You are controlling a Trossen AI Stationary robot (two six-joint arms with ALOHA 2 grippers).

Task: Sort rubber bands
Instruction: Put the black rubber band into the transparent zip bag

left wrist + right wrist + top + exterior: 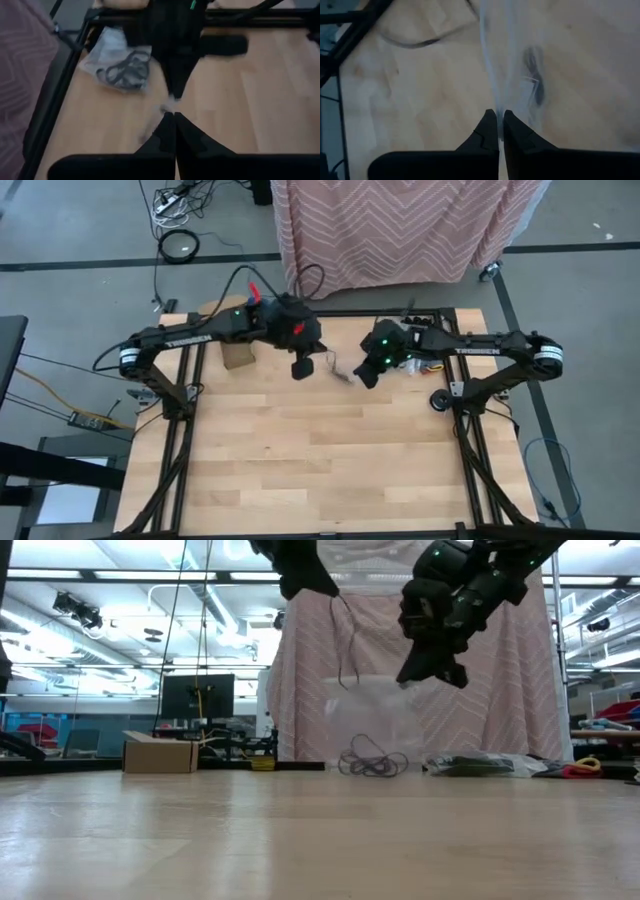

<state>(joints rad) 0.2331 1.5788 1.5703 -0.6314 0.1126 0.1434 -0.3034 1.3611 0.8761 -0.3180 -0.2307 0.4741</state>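
Bare wood of the table (300, 840) runs nearest the low camera, with nothing lying on its near half. At the far left edge sits a small cardboard box (160, 752), well apart from the work.

Next comes the left gripper (171, 117), raised above the back middle of the table. Its fingers are pressed together on a thin dark strand. It dangles from their tips, and whether that is a band or a cable cannot be told.

Between the two arms hangs the clear bag (375, 710), lifted off the table and held by the right gripper alone. Inside it a tangle of black rubber bands (372, 762) rests at the bottom, well below both grippers and touched by neither.

The right gripper (498, 117) is clamped tight on the bag's film, which runs away from its tips in a taut pleat. One dark loop shows through the plastic.

Farther right a second bag (480, 766) lies flat with dark bands inside, and small red and yellowish loops (580, 768) lie beyond it.

The step in hand looks like opening or emptying the bag. It is probably done best with a steady, even pull apart, kept over one spot so that bands dropping out land together rather than scatter.
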